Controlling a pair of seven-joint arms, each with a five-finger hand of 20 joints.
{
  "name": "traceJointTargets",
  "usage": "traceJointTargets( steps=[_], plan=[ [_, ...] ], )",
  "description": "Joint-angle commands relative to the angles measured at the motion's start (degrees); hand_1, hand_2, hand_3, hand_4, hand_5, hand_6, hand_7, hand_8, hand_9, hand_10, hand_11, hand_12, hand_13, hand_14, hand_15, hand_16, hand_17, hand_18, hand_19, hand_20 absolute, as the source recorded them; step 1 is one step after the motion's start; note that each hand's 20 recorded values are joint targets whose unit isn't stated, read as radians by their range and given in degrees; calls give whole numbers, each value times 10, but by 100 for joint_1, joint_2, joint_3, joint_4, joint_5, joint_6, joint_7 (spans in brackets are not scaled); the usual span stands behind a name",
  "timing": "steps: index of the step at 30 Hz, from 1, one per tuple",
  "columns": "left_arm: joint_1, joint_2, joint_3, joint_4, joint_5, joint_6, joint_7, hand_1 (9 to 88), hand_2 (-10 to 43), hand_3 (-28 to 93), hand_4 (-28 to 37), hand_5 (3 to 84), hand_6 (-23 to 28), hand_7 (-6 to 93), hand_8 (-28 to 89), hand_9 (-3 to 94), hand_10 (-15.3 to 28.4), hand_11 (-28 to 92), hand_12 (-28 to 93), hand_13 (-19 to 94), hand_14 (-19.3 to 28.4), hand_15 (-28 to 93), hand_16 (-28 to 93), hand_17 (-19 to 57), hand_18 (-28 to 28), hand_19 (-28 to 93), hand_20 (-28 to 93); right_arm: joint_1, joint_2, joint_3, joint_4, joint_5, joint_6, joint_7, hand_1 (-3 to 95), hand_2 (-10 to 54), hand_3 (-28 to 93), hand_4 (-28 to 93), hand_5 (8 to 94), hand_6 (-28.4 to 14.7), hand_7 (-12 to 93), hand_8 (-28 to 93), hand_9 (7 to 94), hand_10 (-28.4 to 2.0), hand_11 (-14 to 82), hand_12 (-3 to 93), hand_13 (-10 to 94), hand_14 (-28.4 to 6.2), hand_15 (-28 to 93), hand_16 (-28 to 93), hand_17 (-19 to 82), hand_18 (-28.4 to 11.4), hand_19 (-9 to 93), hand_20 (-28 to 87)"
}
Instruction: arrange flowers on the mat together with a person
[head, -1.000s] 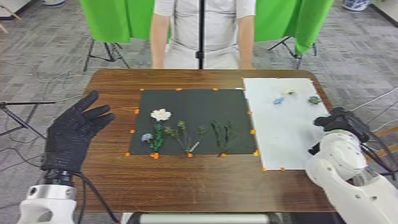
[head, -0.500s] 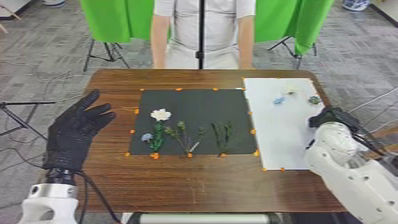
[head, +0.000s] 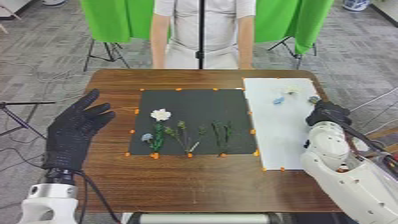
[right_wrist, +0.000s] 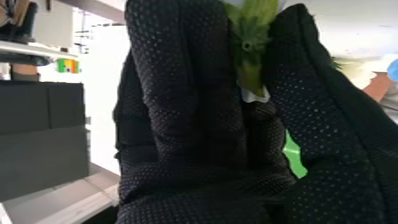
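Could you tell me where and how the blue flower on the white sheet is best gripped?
Probably pinch the blue flower across its small head with the right robot hand from the near side, since the pale flower lies just beyond.

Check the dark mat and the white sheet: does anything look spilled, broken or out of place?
Nothing stands out. The white flower and green stems lie on the dark mat, a small blue bloom lies on the white sheet, and I see no spill or break.
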Motion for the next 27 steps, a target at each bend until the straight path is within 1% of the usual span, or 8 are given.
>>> traceJointTargets(
  steps=[1,3,8,12,18,21,24,27],
  plan=[
    [141,-24,-75,22,-73,74,94,240,77,743,-220,417,106,67,-63,417,213,250,127,314,280,538,-62,-32,278,622,111,-311,-38,180,-497,-258,506,0,619,-95,643,-282,802,23,254,-54,905,-63,119,354,785,-23,407,305,245,-158,708,140],
    [212,-35,-153,44,-109,130,150,240,77,743,-220,417,107,67,-63,416,214,251,127,313,280,539,-62,-32,277,622,111,-371,-61,215,-865,-230,654,-71,621,-95,645,-282,804,21,253,-52,906,-63,120,357,788,-25,409,308,245,-158,708,139],
    [622,-140,-467,-79,-158,271,235,239,76,743,-220,415,106,66,-63,416,214,250,127,313,280,539,-62,-32,278,622,111,-329,-371,-88,-1714,-298,927,-672,624,-95,646,-283,809,16,250,-48,907,-62,122,364,788,-28,416,311,246,-157,709,138],
    [721,-148,-536,-111,-176,278,290,237,74,745,-222,414,105,67,-63,416,213,250,127,313,281,538,-62,-32,278,623,111,113,-850,-639,-1969,-119,1021,-1156,623,-95,651,-283,811,15,248,-46,907,-61,122,366,787,-30,419,310,247,-156,709,136],
    [675,-141,-512,-106,-162,237,247,235,73,748,-224,413,104,67,-62,416,212,249,127,314,280,538,-61,-33,278,622,113,979,-1566,-1636,-1666,315,973,-1760,622,-95,653,-283,811,15,247,-44,906,-61,123,370,786,-31,423,311,248,-150,705,133],
    [599,-171,-492,-88,-136,187,136,236,74,746,-225,413,104,67,-63,416,213,250,127,314,280,538,-61,-33,278,622,115,1350,-1924,-2030,-1331,535,922,-1988,621,-95,654,-283,810,16,247,-45,906,-61,123,370,785,-29,424,312,248,-147,703,132],
    [518,-142,-444,-47,-246,140,174,236,74,746,-225,413,105,66,-63,416,213,250,127,314,280,538,-61,-32,278,622,116,1712,-2216,-2426,-936,602,925,-2102,619,-95,654,-283,808,17,249,-45,907,-60,123,370,784,-31,425,312,247,-145,701,131],
    [429,-39,-392,-29,-417,104,259,236,74,746,-225,413,105,66,-62,417,213,250,127,314,281,539,-61,-32,278,622,117,1679,-2708,-2330,-650,499,483,-2255,614,-95,659,-283,801,21,252,-45,903,-63,126,374,779,-33,430,314,244,-141,693,128]
  ],
)
